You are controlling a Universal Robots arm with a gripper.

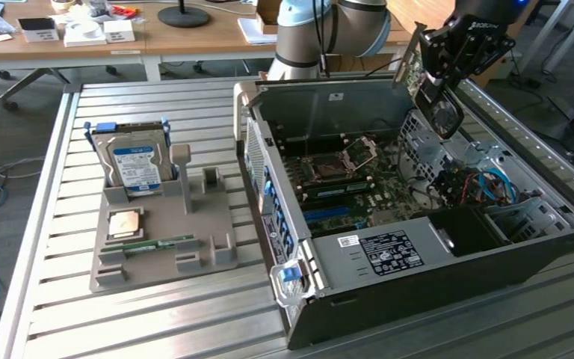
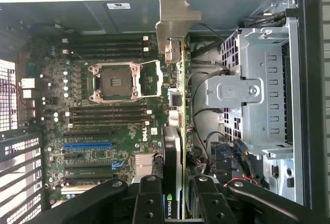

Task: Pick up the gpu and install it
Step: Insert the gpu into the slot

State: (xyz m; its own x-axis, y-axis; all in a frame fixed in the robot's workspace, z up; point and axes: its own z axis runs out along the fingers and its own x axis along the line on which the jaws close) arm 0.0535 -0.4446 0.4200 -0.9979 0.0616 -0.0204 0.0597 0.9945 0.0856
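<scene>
My gripper [image 1: 445, 66] hangs over the far right corner of the open computer case [image 1: 526, 254], shut on the gpu [image 1: 435, 101]. The card hangs upright from the fingers, its black round fan facing the exterior camera and its silver bracket [image 1: 406, 56] toward the back. In the wrist view the gpu [image 2: 181, 95] is seen edge-on between the black fingers [image 2: 148, 199], with the silver bracket [image 2: 172, 15] at its far end. It is held above the motherboard [image 2: 103, 115], beside the metal drive cage [image 2: 252, 100]. My gripper [image 2: 178, 201] clamps the fan end.
A grey holder tray [image 1: 158, 247] on the slatted table [image 1: 147, 321] holds a silver hard drive [image 1: 135, 166], a CPU [image 1: 125, 223] and a green memory stick [image 1: 158, 244]. Blue cables [image 1: 492, 183] lie inside the case. A wooden desk [image 1: 117, 41] stands behind.
</scene>
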